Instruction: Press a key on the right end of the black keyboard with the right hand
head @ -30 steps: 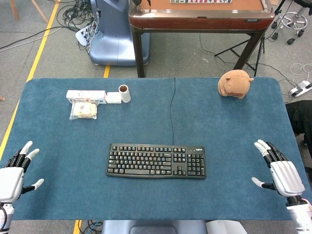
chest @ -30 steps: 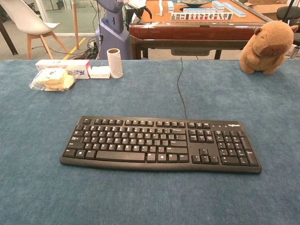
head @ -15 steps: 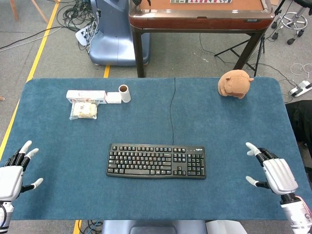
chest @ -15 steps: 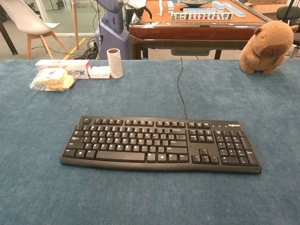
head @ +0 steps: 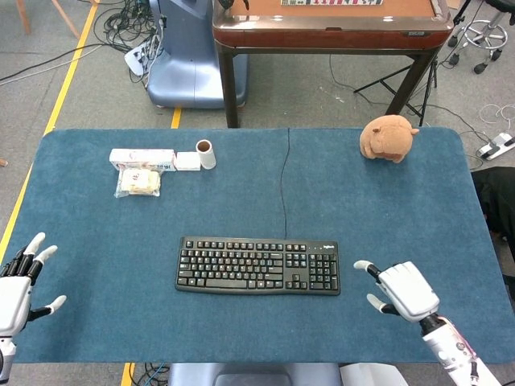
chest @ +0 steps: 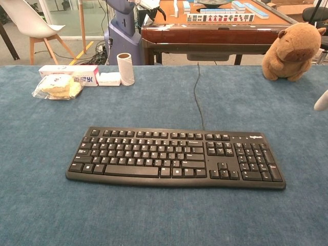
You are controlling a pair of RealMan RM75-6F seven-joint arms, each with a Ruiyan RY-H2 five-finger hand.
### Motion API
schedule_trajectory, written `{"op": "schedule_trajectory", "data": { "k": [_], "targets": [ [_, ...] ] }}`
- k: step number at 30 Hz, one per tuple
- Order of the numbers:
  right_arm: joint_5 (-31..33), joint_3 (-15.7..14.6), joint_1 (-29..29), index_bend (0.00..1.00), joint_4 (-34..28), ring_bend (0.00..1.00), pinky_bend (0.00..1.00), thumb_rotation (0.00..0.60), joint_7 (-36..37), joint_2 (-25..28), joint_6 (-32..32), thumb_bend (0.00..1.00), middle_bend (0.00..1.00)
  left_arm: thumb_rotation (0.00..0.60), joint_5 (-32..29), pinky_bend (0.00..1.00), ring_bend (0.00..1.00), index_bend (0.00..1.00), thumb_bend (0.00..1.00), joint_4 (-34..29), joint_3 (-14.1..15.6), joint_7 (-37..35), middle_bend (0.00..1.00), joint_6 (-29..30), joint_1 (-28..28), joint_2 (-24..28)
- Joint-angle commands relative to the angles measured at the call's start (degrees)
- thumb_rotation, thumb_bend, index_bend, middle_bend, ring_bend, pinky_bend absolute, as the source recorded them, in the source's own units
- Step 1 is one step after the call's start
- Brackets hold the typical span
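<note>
The black keyboard [head: 257, 264] lies in the middle of the blue table, its number pad at the right end [chest: 256, 161]. My right hand [head: 402, 291] hovers just right of that end, a small gap from the keys, holding nothing with its fingers apart. In the chest view only one white fingertip [chest: 322, 101] shows at the right edge. My left hand [head: 18, 285] hovers far off at the table's left front edge, fingers spread and holding nothing.
A keyboard cable [head: 283, 185] runs back across the table. A brown plush animal [head: 388, 137] sits at the back right. A paper roll [head: 205, 153], white boxes [head: 142, 158] and a bagged snack [head: 138, 182] lie at the back left.
My right hand has moved left and nearer the front edge, from near the table's right edge to beside the keyboard's right end. The left hand barely moved.
</note>
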Motion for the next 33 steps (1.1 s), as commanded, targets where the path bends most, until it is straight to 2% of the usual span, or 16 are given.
{"op": "schedule_trajectory", "data": {
  "k": [1,6,14,22,33],
  "targets": [
    [1.23,-0.09,1.87,0.36,-0.02,0.94,0.87,0.6,-2.58,-2.13,-3.34,0.36,1.0,0.6,-0.6,0.2,0.08,0.19,0.08,0.07,-0.28,-0.31,0.02,-0.16,0.07,0.25],
    [2.98,-0.27,4.06,0.36,0.77,0.96,0.91,0.6,-4.94,-4.53,-7.52,0.5,1.0,0.6,-1.72,0.2,0.08,0.19,0.08,0.23,-0.66,-0.64,0.02,-0.77,0.03,0.63],
    [5.83,-0.42,6.4,0.38,2.72,0.99,0.97,0.6,-8.97,-7.75,-11.55,0.67,1.0,0.6,-2.51,0.2,0.08,0.19,0.08,0.21,-1.09,-1.31,0.02,-0.94,0.1,0.97],
    [11.59,-0.13,8.06,0.38,2.71,1.0,1.0,0.6,-14.9,-9.88,-14.74,0.99,1.0,0.6,-2.97,0.21,0.08,0.19,0.08,0.63,-1.14,-1.33,0.02,-1.47,0.04,0.82],
    [16.87,0.19,10.48,0.38,3.15,1.0,1.0,0.6,-19.55,-12.63,-16.42,1.0,1.0,0.6,-3.94,0.21,0.08,0.19,0.08,0.95,-1.44,-1.63,0.02,-2.19,-0.06,0.8]
  ]
}}
